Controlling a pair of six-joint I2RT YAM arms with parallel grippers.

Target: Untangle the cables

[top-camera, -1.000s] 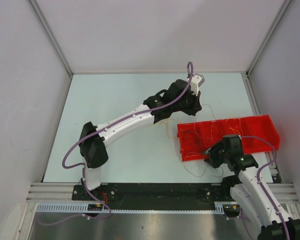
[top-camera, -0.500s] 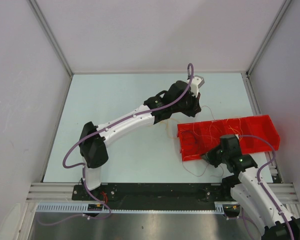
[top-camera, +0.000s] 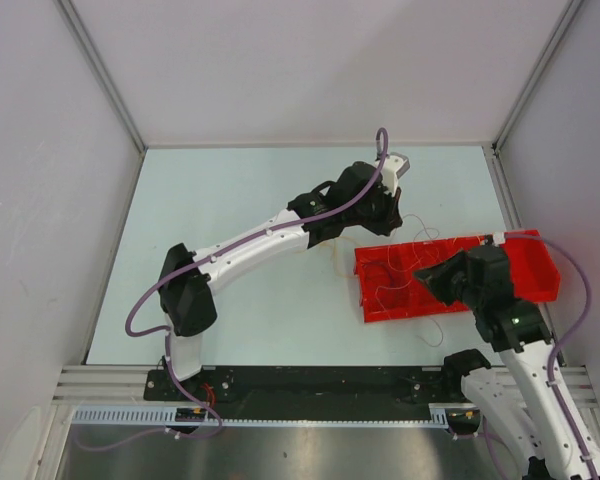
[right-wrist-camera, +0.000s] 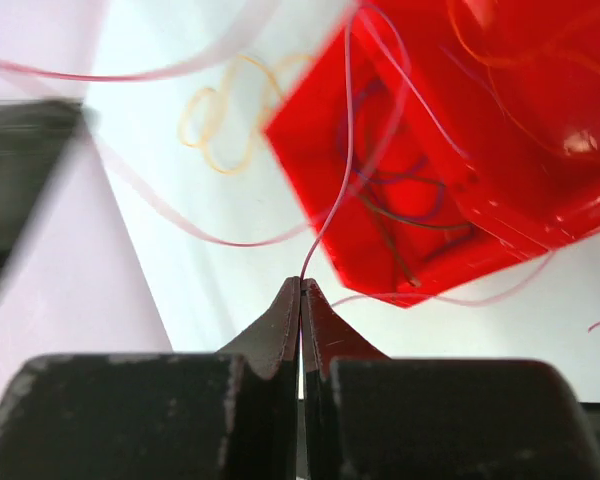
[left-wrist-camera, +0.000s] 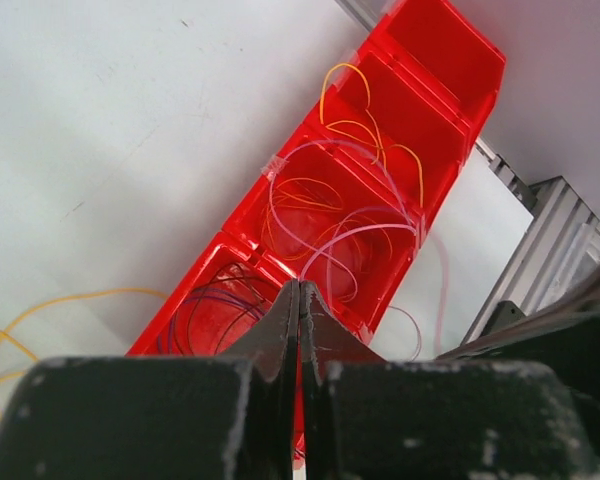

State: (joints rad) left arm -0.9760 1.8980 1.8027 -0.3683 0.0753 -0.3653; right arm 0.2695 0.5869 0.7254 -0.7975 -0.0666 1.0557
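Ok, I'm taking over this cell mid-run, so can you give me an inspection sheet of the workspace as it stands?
Surface: pale table, no spills seen.
Job's things: thin cables looped in the compartments of the red tray; a yellow loop lies on the table beside it.
Clutter: nothing seen.
Grippers: left gripper shut on a pink cable; right gripper shut on a pink-red cable.
Cables: lilac arm cables run along both arms.
Surroundings: grey walls on three sides; metal frame at the near edge.
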